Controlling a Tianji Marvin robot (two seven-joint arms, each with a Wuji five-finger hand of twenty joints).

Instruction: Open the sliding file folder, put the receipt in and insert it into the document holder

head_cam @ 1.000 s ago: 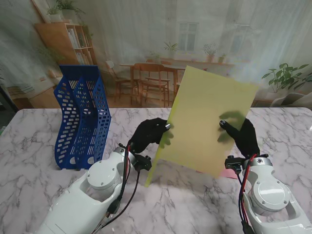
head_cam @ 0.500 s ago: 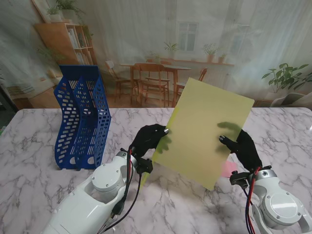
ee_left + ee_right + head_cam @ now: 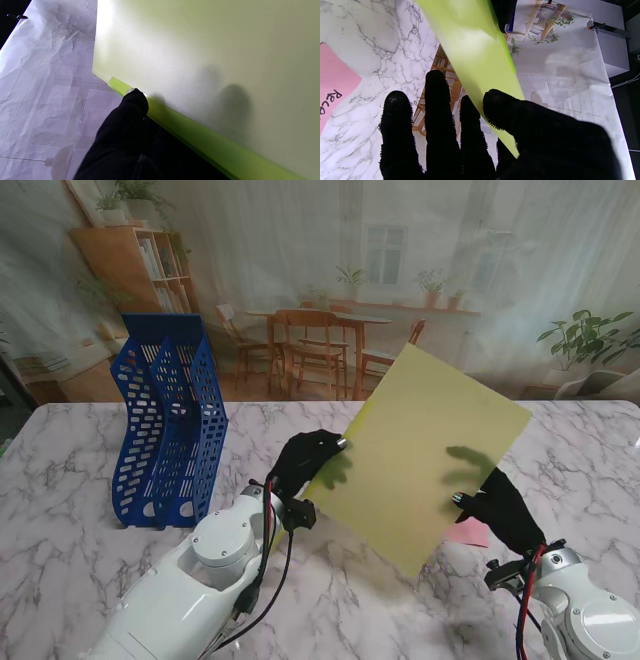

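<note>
A yellow-green translucent file folder (image 3: 420,450) hangs tilted in the air above the table's middle, between both hands. My left hand (image 3: 303,463) is shut on its left edge, where the green sliding spine (image 3: 187,130) runs; a black fingertip (image 3: 133,102) presses on that spine. My right hand (image 3: 505,508) is opening around the folder's right edge, with the thumb (image 3: 507,107) on one face and the fingers (image 3: 437,112) behind the other. The pink receipt (image 3: 468,532) lies flat on the marble under the folder's right corner, and its handwriting shows in the right wrist view (image 3: 332,85). The blue perforated document holder (image 3: 165,420) stands upright at the far left.
The table is white marble (image 3: 80,510) with a printed room backdrop (image 3: 330,270) along its far edge. The document holder's open slots face up, about a hand's width left of my left hand.
The folder has dropped lower and tipped flatter. My right arm has drawn back toward me and to the right, uncovering more of the pink receipt. The left hand has barely moved.
</note>
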